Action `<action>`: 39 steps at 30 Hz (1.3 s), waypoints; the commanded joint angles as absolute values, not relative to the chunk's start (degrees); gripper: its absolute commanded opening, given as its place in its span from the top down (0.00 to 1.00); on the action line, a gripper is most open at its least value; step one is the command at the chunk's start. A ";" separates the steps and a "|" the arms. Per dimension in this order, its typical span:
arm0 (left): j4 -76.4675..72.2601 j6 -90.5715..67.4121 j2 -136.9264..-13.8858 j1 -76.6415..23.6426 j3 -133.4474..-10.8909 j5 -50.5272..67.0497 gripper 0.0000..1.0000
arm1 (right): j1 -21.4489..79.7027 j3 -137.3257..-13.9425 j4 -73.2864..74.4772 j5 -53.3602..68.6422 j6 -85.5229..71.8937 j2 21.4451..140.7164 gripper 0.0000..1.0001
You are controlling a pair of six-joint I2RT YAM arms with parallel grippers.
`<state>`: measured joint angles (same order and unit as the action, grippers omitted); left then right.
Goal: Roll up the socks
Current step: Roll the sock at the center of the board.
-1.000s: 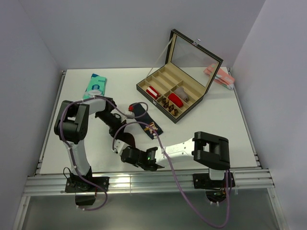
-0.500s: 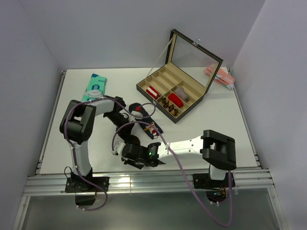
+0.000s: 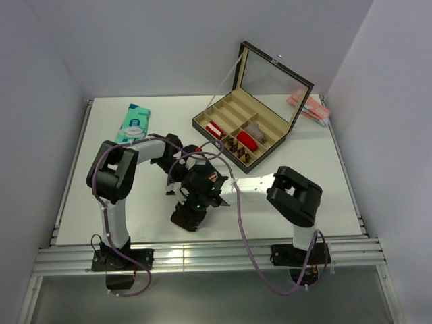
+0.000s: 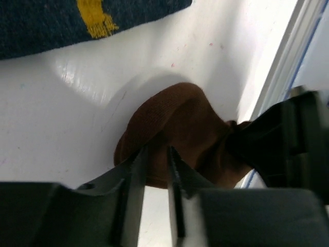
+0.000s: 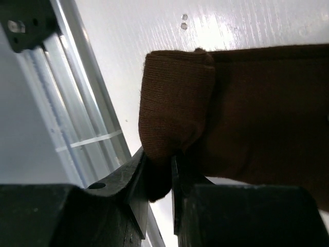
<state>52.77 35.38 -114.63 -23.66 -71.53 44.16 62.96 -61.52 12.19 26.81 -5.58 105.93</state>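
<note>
The brown sock was held bunched on the white desk, toward its near edge. The right tool was closed narrowly on one folded end, and the left tool was slightly open over another part. The navy sock was laid flat nearby, apart from the brown one.

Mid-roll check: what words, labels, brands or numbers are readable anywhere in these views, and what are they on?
No text can be read in any view.
On the teal packet: there is print, but it is too small to read.
On the pink packet: the markings are too small to read.
On the navy sock: a yellow mark only, no letters.
On the box: no label is visible.
</note>
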 commanded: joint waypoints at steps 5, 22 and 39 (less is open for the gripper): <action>44.65 36.83 -113.21 -23.73 -74.09 44.03 0.56 | 60.47 -58.63 11.17 34.54 -9.23 112.41 0.87; 42.54 33.31 -105.03 -15.30 -73.48 43.86 0.39 | 56.35 -57.57 11.95 37.00 -10.72 116.54 0.87; 38.50 52.80 -74.39 -7.29 -56.36 35.26 0.31 | 51.51 -73.20 30.31 40.87 -10.81 122.87 0.87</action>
